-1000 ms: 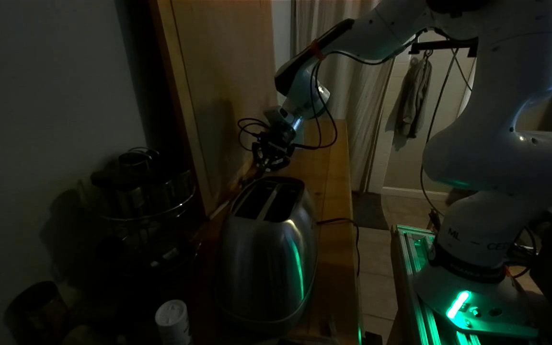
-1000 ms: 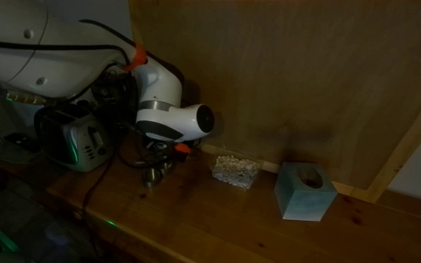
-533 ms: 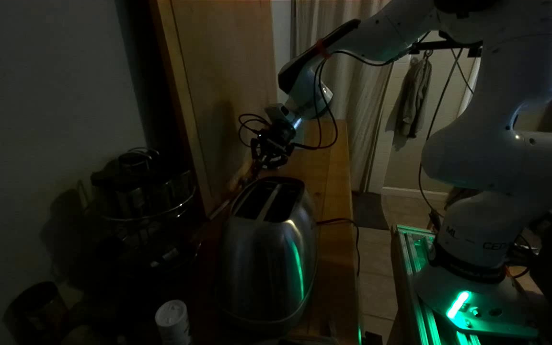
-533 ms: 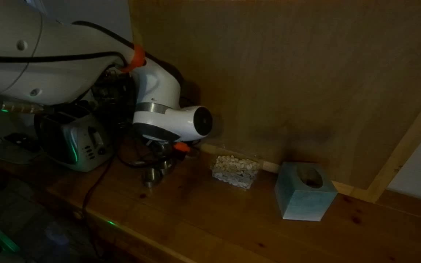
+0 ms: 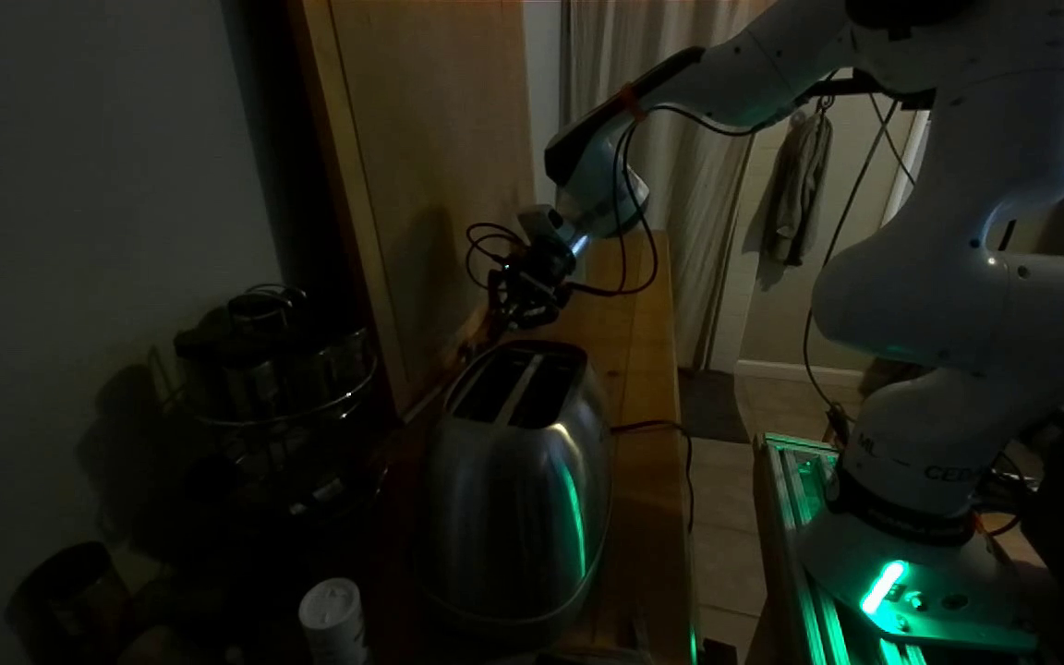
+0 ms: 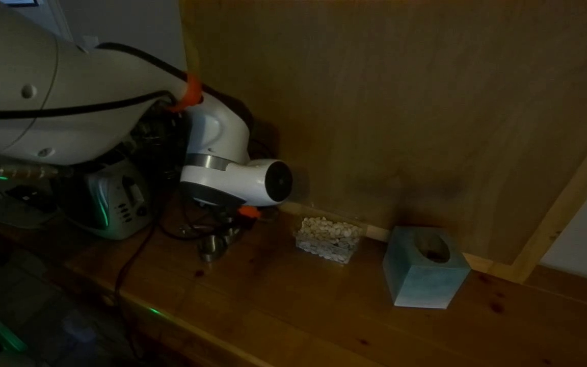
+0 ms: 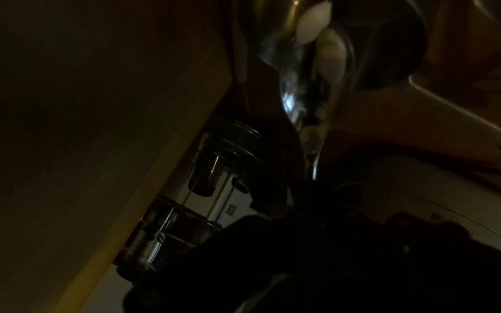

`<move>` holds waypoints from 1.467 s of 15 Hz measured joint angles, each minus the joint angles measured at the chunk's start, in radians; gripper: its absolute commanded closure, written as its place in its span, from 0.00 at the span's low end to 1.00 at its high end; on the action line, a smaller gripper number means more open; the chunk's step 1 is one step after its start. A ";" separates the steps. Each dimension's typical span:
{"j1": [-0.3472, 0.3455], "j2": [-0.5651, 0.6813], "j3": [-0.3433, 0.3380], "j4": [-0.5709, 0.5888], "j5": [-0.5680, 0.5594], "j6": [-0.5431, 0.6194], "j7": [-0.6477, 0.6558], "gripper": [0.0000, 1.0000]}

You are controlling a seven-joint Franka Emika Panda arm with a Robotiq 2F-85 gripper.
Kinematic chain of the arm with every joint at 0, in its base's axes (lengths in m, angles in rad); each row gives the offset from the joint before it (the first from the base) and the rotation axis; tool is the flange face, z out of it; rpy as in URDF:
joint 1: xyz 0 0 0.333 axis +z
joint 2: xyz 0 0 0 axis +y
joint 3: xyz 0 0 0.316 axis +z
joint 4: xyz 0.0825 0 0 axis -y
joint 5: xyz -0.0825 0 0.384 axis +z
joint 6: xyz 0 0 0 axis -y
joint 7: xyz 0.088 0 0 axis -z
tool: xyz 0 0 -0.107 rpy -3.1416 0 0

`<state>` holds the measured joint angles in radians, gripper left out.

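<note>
Where the gripper [image 7: 313, 191] hung: over wooden counter [image 5: 647, 369], beyond the toaster [image 5: 518, 499] in an ext. view, nr the wood panel [image 6: 400, 102].
Fingers: drawn in tight on metal spoon [image 7: 294, 108], on its handle below the bowl; fingertips themselves lost in shadow, wrist view.
Spoon: bowl pointed away from the gripper, overlapping the mouth of a metal cup [image 7: 389, 48] as the wrist cam had it; contact w/ cup couldn't be told.
Load: pale oval pc. [image 7: 331, 56] sat in the bowl; 2nd pale pc. [image 7: 314, 21] nr the tip, just beside it.
Cups: pair of metal cups [image 6: 212, 248] stood close tog. on the counter, below the wrist joint [image 6: 242, 178].
Clear box: clear box [image 6: 322, 251] held similar pale pcs. [image 6: 330, 228]; stood by foot of panel, btwn cups & tissue box [image 6: 428, 285].
Tissue box: blue-green fading to white, oval opening on top; well apart from gripper.
Toaster: metal sides, two long slots up top; cord [image 5: 652, 425] ran over counter edge.
Rack: round wire rack [image 5: 347, 402] w/ jars [image 5: 255, 383], beside toaster; white lidded canister [image 5: 332, 605] nearer the cam.
Bkgd: pale curtain [image 5: 707, 203], grey cloth [image 5: 795, 194] on a hook; base light [image 5: 883, 586] glowed green.
</note>
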<state>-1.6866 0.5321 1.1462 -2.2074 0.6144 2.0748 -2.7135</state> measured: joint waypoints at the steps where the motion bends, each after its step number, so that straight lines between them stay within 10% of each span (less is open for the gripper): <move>1: -0.007 0.003 0.005 -0.004 0.000 0.000 0.000 0.98; 11: -0.051 0.010 0.048 -0.031 -0.022 -0.004 -0.001 0.98; 22: -0.249 -0.002 0.313 -0.146 -0.196 0.163 0.000 0.98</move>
<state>-1.9355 0.5298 1.4592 -2.3533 0.4185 2.2381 -2.7136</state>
